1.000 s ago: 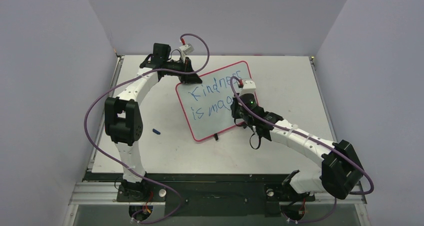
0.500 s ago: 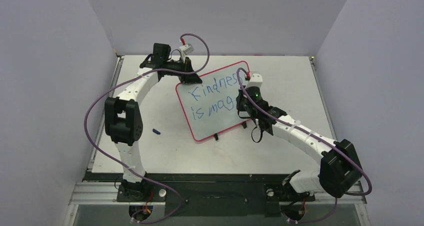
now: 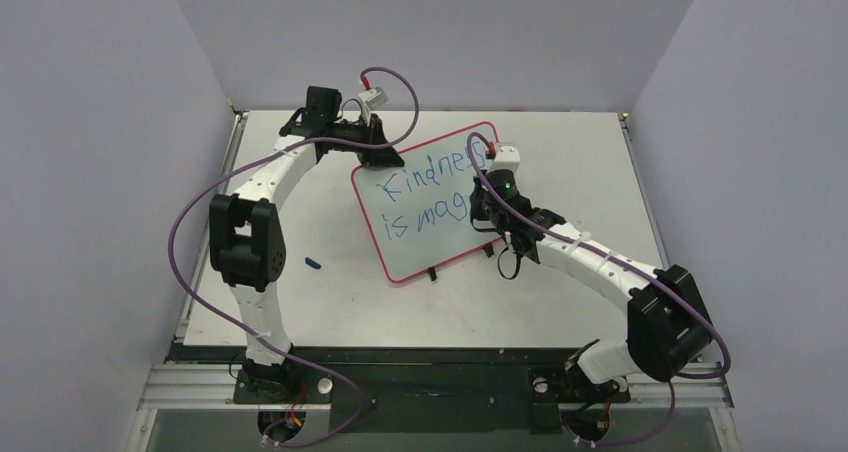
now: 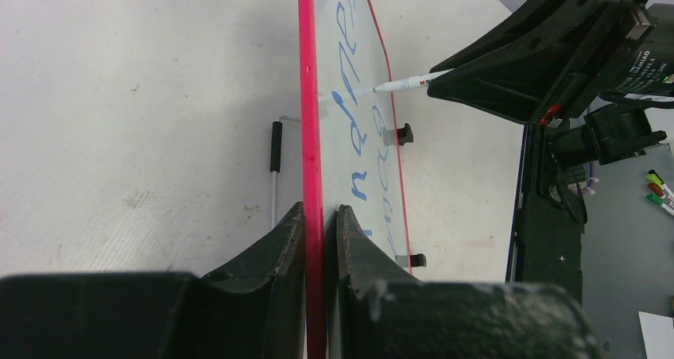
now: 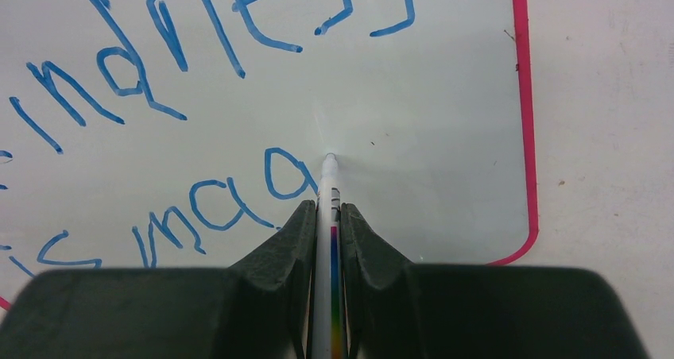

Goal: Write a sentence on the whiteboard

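Plain lilac-grey walls (image 3: 430, 32) close the cell at 9, 12 and 3 o'clock, meeting in straight corners. Between them lies a white table (image 3: 560, 142), lightly scuffed and speckled. At 6 o'clock a black rail (image 3: 430, 372) runs along its near edge, with a metal frame (image 3: 190, 392) below. The light is soft and even.
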### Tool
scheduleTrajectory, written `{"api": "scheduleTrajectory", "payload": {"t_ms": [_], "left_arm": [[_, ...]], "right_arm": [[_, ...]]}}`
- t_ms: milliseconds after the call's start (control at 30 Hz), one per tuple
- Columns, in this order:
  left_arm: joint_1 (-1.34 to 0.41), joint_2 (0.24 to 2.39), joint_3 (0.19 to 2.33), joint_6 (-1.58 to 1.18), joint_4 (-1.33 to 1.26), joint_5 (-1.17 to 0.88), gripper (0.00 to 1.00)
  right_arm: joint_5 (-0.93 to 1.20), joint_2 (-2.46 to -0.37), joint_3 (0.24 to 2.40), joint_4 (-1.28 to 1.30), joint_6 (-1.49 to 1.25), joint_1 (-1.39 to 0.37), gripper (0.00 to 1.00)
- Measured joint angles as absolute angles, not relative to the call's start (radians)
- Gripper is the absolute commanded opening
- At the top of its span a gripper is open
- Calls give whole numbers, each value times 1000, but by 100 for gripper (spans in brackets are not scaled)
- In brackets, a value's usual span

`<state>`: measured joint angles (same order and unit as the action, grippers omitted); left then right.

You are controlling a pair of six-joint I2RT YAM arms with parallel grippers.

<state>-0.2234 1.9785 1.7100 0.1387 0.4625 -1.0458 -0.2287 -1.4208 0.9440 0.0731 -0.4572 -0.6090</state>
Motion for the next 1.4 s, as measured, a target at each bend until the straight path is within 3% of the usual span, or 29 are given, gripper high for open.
{"api": "scheduleTrajectory", "payload": {"t_ms": [1400], "left_arm": [[-224, 1979, 1710, 139, 463, -1048, 0]], "right_arm": [[-227, -1291, 831, 36, -509, -608, 0]]}}
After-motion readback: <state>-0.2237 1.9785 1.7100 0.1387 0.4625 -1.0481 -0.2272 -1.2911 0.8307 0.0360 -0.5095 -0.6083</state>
